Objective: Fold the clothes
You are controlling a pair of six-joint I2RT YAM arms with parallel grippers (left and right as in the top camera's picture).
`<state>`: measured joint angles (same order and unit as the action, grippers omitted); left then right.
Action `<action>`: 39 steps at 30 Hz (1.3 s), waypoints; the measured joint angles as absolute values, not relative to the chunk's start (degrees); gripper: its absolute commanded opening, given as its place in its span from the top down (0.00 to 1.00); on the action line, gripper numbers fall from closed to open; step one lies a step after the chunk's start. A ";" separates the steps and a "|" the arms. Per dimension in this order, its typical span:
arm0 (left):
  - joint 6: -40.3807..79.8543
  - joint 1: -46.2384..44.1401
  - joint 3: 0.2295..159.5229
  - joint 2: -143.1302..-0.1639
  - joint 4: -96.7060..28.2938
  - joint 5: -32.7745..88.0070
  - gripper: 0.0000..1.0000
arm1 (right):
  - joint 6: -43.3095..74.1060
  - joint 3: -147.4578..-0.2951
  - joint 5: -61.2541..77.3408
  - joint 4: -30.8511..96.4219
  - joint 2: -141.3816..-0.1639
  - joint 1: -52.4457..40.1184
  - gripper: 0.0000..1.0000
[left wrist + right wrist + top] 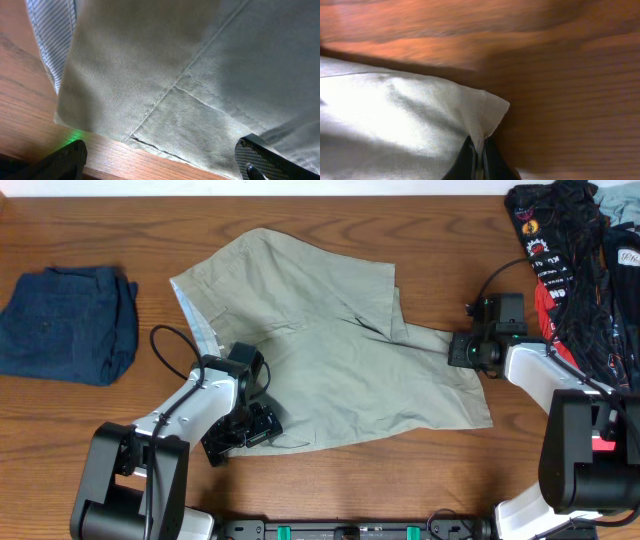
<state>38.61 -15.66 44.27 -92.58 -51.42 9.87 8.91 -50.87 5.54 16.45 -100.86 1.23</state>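
Khaki trousers (330, 350) between right jaws

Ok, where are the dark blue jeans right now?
In the overhead view, the dark blue denim jeans lie on the wooden table's left side, apart from the large khaki-tan cotton trousers spread at centre.

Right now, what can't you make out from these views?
Left wrist: left gripper cut off by bottom edge; contact with trousers unclear.
Right wrist: right gripper shut on trousers' corner; bite depth cut off below; table blurred.
Overhead: dark clothes pile cut off by top and right edges; garment count unclear.
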 measured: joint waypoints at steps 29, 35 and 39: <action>38.50 -15.66 44.16 -92.51 -51.18 9.87 0.03 | 4.19 -54.06 18.63 13.74 -95.42 -7.46 0.41; 38.48 -15.66 44.16 -92.51 -51.16 9.89 0.03 | 3.57 -54.06 19.70 11.16 -101.80 -10.20 0.48; 38.24 -15.66 44.12 -92.49 -51.03 9.89 0.03 | 3.03 -54.06 19.77 8.69 -104.49 -10.59 0.97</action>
<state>38.24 -15.66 44.12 -92.49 -51.03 9.89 3.03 -54.06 19.77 8.69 -104.49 -10.59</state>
